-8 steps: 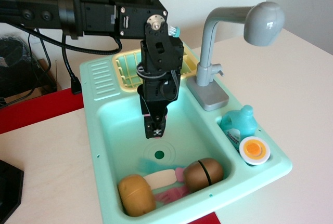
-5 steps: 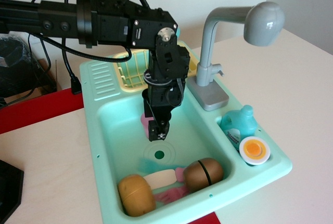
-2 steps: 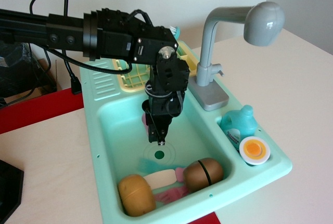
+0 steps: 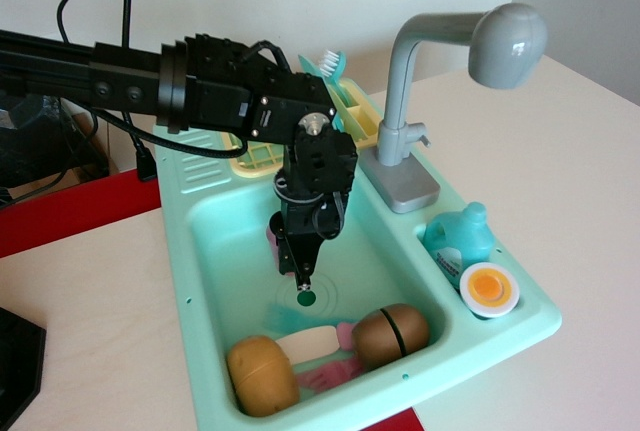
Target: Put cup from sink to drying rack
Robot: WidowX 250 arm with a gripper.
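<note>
Pale wood-grain tabletop [image 4: 570,151], white wall behind, red strip along its left edge; a mint-green plastic toy sink [image 4: 195,281] sits on it.

Hidden or unclear: the pincer [image 4: 303,279] hangs low inside the basin, seen edge-on just above the round dark-green drain [image 4: 306,299]; whether it is parted or closed cannot be told. The cup [image 4: 273,234], pink plastic, shows only as a sliver at the pincer's left flank, against the basin's back-left area; most of it is masked by the black arm [image 4: 230,96]. Contact between cup and pincer cannot be confirmed. The drying rack [image 4: 262,156], pale-yellow with slotted bars, is largely covered by the arm; only its front and right parts show.

Materials and shapes: grey faucet [image 4: 450,61], bulbous head, rectangular base on the sink's right rim. Two brown egg-shaped toys [image 4: 262,373] [image 4: 390,335] lie at the basin's front wall, a flat pink utensil [image 4: 330,366] between them. Teal bottle [image 4: 460,235] and a round orange-and-white piece [image 4: 489,288] occupy the right side compartment. A teal-handled brush [image 4: 327,67] stands near the rack.

Open room: the basin floor around the drain and toward the right wall is bare.
</note>
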